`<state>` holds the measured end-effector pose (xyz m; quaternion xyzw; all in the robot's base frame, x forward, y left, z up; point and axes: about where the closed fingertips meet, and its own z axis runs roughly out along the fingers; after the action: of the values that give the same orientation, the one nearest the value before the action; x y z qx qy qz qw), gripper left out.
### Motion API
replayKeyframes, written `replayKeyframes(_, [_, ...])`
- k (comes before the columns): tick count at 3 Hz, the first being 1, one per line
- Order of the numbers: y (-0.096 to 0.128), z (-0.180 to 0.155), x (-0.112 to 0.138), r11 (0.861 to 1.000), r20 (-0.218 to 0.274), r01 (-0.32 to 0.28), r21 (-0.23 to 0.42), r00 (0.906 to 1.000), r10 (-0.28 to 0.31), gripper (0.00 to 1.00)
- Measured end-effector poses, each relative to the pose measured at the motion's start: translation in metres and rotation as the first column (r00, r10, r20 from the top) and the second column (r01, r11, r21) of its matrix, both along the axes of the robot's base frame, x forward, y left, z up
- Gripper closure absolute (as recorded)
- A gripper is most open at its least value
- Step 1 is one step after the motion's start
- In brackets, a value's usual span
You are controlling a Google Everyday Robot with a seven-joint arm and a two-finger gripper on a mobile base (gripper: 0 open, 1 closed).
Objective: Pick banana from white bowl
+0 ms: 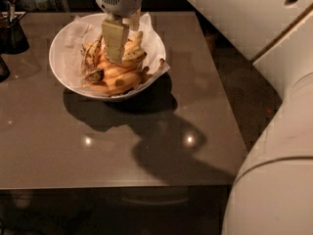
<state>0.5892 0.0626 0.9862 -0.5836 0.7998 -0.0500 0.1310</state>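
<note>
We see pale pincer point(116, 58) above wide white paper-lined bowl point(57, 50), near table point(195, 106) far edge. Clenched or released: released. Brown-speckled yellow banana point(130, 57) atop pile, just beside pincer tip toward right edge, long axis roughly parallel to far edge.

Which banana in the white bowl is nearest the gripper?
The topmost, brown-speckled banana, beside the gripper over the bowl; plainer yellow ones lie lower.

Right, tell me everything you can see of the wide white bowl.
The wide round white bowl sits upright on the far part of the grey-brown table. It looks glossy, like ceramic, and is lined with crumpled white paper that overhangs its right rim. Yellow, brown-blotched bananas fill it; the gripper hovers above them.
</note>
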Motion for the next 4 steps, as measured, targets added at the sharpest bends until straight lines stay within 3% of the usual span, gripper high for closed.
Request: replayKeyframes(4, [0.009,-0.020,0.005,1.000,-0.050,-0.005,-0.013,0.9988,0.005,0.31])
